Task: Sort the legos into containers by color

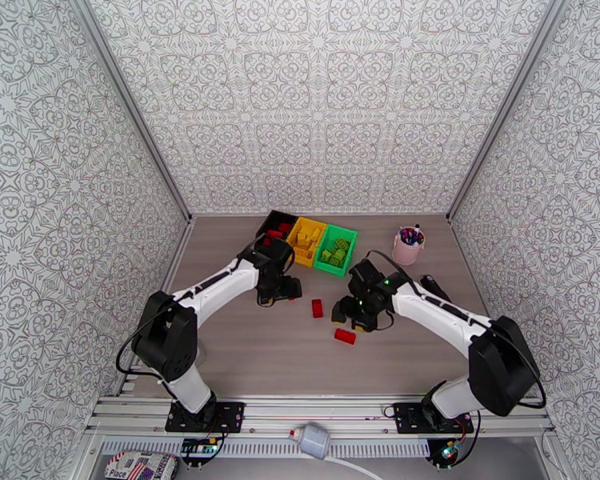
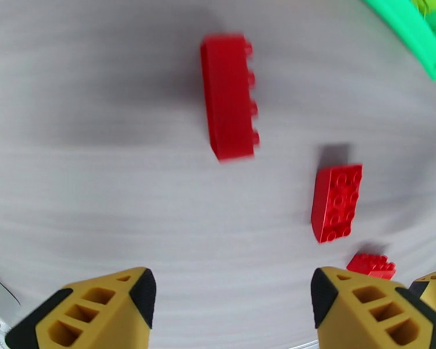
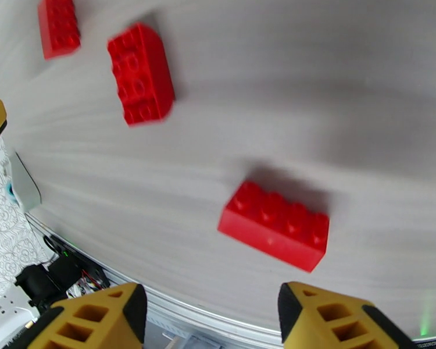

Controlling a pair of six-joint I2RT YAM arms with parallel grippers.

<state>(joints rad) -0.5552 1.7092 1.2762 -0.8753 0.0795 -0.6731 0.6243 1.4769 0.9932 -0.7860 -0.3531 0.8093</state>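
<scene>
Three red legos lie loose on the table. The top view shows one [image 1: 317,308] between my grippers and one [image 1: 345,336] nearer the front. My left gripper [image 1: 284,293] hovers left of them, open and holding nothing [image 2: 232,286]; ahead of it a red lego [image 2: 229,97] lies on its side, with two more [image 2: 336,202] [image 2: 371,264] to its right. My right gripper [image 1: 350,311] is open and holding nothing [image 3: 212,301], with a red lego [image 3: 273,225] just ahead of its fingers and two others [image 3: 140,74] [image 3: 58,24] beyond. The black [image 1: 270,224], yellow [image 1: 306,238] and green [image 1: 336,250] containers stand in a row behind, with legos inside.
A pink cup of pens [image 1: 408,246] stands at the back right, right of the green container. A corner of the green container [image 2: 410,30] shows in the left wrist view. Patterned walls enclose the table on three sides. The aluminium rail [image 1: 316,418] runs along the front edge.
</scene>
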